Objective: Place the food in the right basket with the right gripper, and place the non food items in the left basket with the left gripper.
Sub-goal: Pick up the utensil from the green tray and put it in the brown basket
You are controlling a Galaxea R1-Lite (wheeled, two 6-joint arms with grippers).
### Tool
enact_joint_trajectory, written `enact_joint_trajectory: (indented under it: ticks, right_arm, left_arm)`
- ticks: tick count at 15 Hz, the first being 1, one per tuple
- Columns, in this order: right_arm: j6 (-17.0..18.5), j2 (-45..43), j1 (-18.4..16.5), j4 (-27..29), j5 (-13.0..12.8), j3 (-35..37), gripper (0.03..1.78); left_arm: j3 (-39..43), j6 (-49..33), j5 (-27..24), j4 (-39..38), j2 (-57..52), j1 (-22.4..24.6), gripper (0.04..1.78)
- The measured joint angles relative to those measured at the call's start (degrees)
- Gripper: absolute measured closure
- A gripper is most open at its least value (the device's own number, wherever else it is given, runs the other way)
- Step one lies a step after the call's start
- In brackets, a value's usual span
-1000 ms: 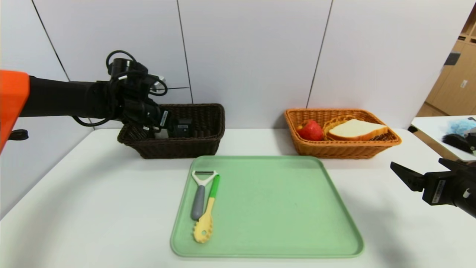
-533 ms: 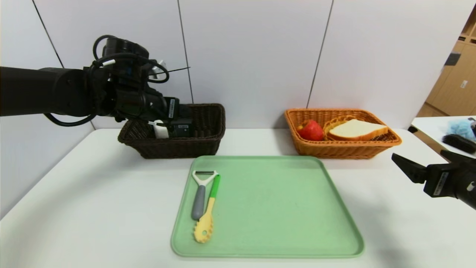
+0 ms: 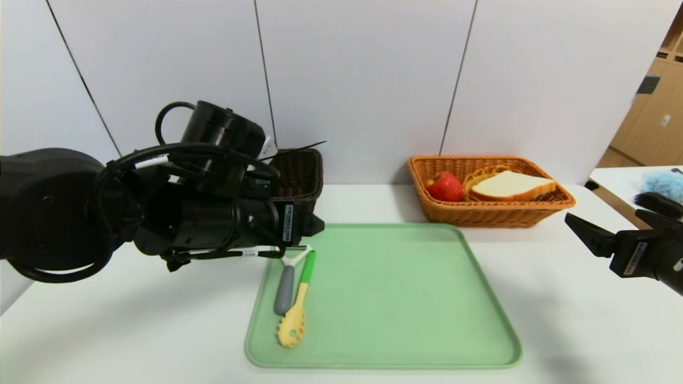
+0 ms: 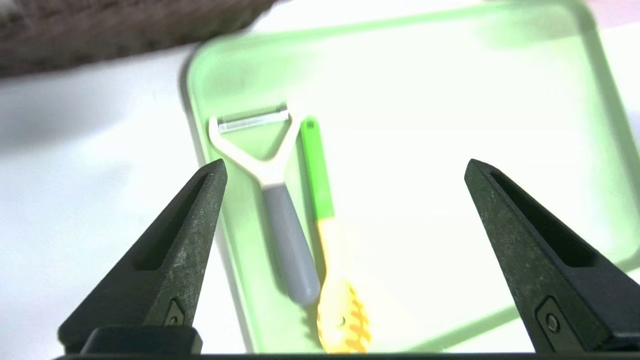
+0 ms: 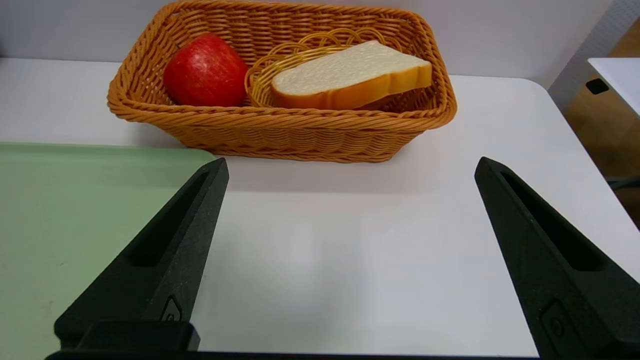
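Note:
A grey-handled white peeler [image 3: 286,277] and a green-and-yellow pasta spoon [image 3: 298,304] lie side by side at the left of the green tray [image 3: 400,320]. My left gripper [image 3: 315,224] hovers open and empty above the tray's back left corner. In the left wrist view the peeler [image 4: 280,215] and spoon [image 4: 325,235] lie below the open gripper [image 4: 345,165]. The dark left basket [image 3: 299,176] is mostly hidden behind the arm. The orange right basket [image 3: 491,213] holds a red apple [image 3: 445,186] and a bread slice [image 3: 512,185]. My right gripper [image 3: 603,224] is open and empty at the table's right, in front of the basket [image 5: 280,135].
A side table [image 3: 613,178] at the far right holds a blue fluffy item [image 3: 661,181] and a black one. A wall stands just behind both baskets. The right part of the tray [image 5: 60,200] is bare.
My left arm has swung from over the dark basket forward and slightly up to the tray's back left corner, above the peeler. My right gripper has drifted slightly upward.

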Motion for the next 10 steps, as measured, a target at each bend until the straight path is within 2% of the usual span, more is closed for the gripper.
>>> enact_joint_trajectory:
  ticks: [6,10]
  right_arm:
    - [-0.2,0.1,0.3,0.1,0.0,0.5,0.11]
    - [-0.2,0.2,0.5,0.2,0.0,0.8,0.11]
  left_arm:
    - [1.0,-4.4,0.5,1.2,2.3,-3.8,0.13]
    - [-4.9,-0.9,0.4,13.3,5.4,-4.0,0.13]
